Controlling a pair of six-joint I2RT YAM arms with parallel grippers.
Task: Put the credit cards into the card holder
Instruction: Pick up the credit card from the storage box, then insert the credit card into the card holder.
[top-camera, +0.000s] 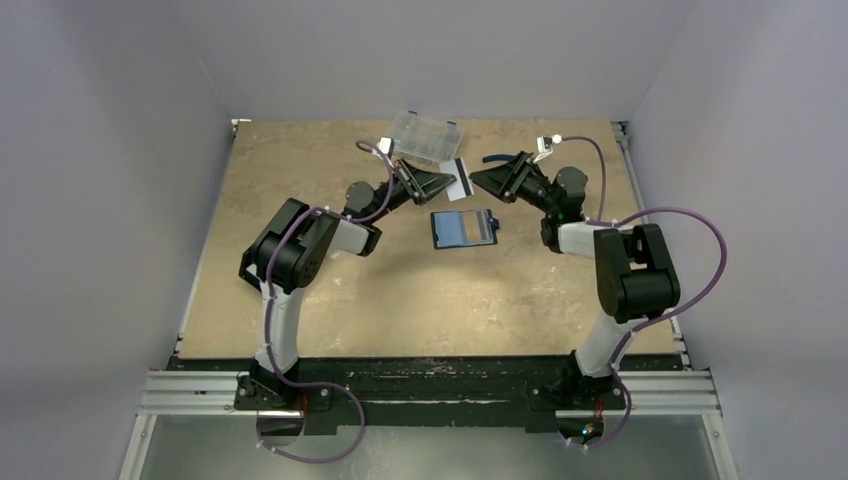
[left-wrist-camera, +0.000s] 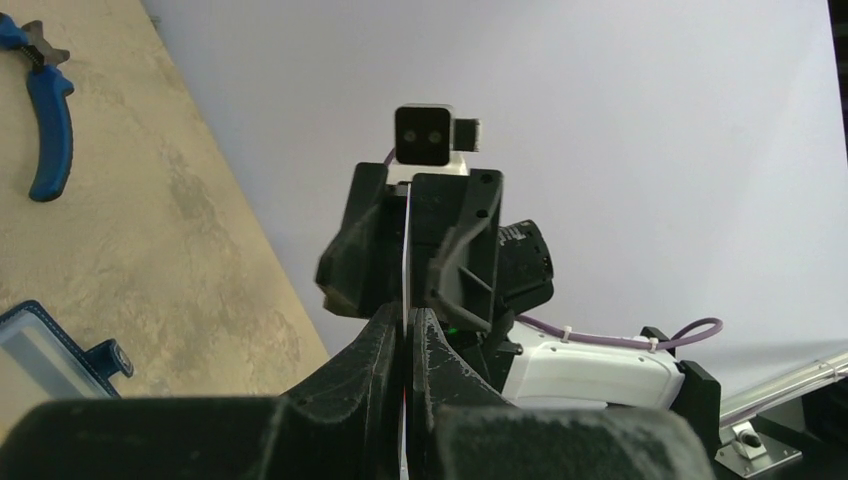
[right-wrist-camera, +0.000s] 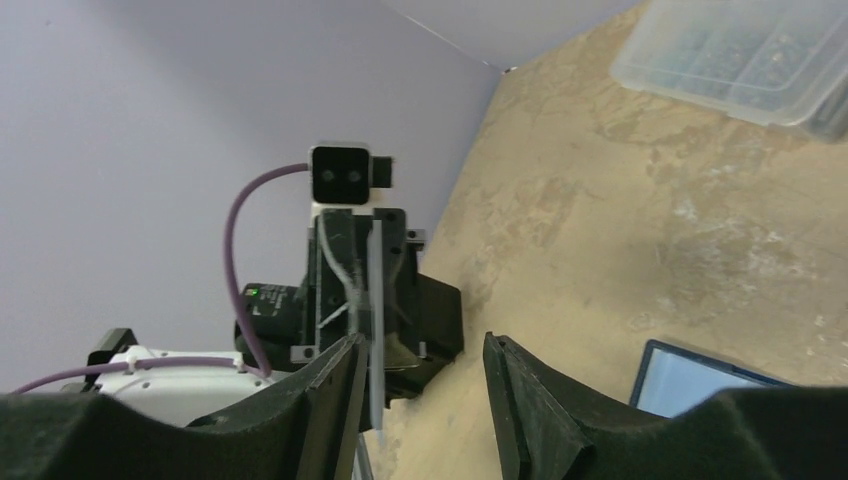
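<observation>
The table (top-camera: 330, 300) is a tan, mottled board with darker blotches, set between pale walls. Three things lie on it. A clear case (top-camera: 428, 136) sits at the far edge near the middle, turned slightly askew. Blue-handled pliers (top-camera: 505, 160) lie to its right, partly hidden in the top view. The wallet (top-camera: 464, 228) lies open and flat near the table's centre, nearer than both, its light inner panel up and its tab pointing right.
</observation>
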